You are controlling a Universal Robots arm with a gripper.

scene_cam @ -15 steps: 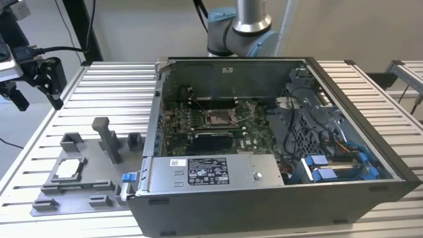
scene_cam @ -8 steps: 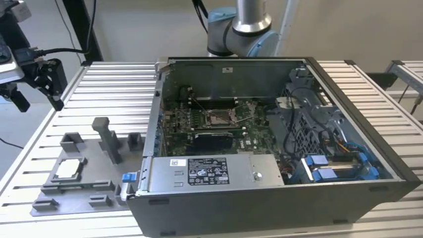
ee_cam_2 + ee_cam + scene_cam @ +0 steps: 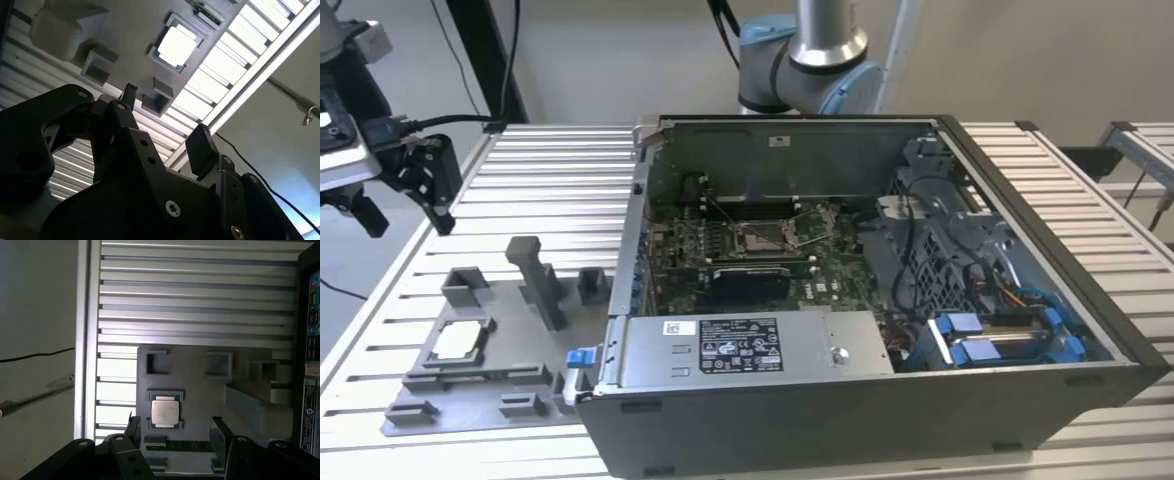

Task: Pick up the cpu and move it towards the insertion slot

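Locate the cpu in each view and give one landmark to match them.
Exterior view: cpu seated in the grey fixture plate, to the exterior view's left of the computer case.
First wrist view: cpu in a recess of that plate.
Second wrist view: cpu in the same recess.
Shared landmark: the grey fixture plate.

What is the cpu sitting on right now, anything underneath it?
The cpu lies in a square seat of the grey fixture plate, which rests on the slatted table. The seat's floor beneath it is covered by the chip.
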